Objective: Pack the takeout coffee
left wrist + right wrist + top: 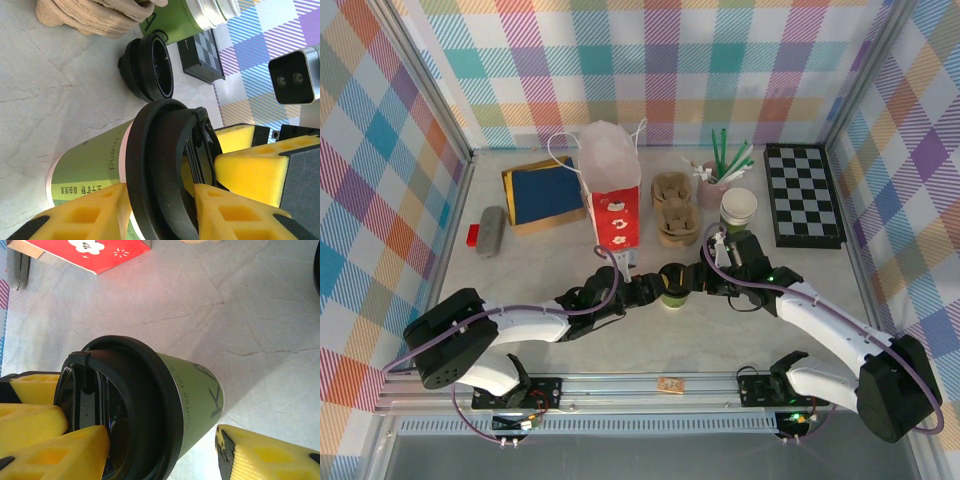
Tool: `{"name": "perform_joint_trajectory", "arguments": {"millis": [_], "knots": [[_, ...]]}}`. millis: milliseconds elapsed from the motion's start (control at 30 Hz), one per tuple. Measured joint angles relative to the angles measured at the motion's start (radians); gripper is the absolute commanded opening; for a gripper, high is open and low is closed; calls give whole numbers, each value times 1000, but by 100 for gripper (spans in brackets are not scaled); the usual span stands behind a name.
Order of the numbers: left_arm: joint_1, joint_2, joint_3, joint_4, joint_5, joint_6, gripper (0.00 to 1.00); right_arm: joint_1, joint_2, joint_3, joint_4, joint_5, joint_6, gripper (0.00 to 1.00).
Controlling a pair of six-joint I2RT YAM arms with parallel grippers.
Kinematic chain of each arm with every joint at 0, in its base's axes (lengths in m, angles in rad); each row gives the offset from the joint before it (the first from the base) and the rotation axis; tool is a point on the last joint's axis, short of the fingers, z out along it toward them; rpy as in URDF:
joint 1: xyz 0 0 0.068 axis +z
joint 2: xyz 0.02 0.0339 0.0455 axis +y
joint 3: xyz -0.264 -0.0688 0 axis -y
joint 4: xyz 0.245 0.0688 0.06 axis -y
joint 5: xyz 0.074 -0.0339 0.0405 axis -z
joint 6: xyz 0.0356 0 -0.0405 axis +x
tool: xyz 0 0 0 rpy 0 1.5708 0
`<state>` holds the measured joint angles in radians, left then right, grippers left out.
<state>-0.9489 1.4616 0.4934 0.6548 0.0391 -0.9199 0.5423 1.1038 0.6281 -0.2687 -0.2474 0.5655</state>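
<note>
The takeout coffee (672,288), a green cup with a black lid, stands upright at the middle of the table between both grippers. My left gripper (653,291) reaches in from the left. In the left wrist view it (160,205) is shut on the coffee's (90,165) lid rim, one finger on the lid top and one against the cup wall. My right gripper (700,277) comes from the right. In the right wrist view it (160,437) is open: one finger rests on the lid of the coffee (195,400), while the other finger (265,455) stands apart from the cup's base.
A loose black lid (150,65) lies just beyond the coffee. Behind it are a lidless cup (738,207), cardboard cup carriers (675,205), a red and white paper bag (612,190), a cup of straws (716,180) and a checkerboard (803,193). A blue box (542,195) sits back left.
</note>
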Motion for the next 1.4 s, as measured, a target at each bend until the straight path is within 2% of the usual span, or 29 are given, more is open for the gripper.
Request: {"name": "perform_joint_trajectory", "arguments": {"millis": [300, 900, 1100, 1400], "knots": [[0, 38, -12, 82, -6, -5, 38, -3, -2, -1, 0, 19, 0, 59], [-5, 108, 105, 0, -7, 19, 41, -31, -51, -32, 0, 102, 4, 58], [-13, 155, 143, 11, -12, 18, 41, -93, -58, -44, 12, 70, 3, 56], [-21, 174, 139, 48, -27, 11, 41, -120, -32, -53, 43, 22, 3, 55]]}}
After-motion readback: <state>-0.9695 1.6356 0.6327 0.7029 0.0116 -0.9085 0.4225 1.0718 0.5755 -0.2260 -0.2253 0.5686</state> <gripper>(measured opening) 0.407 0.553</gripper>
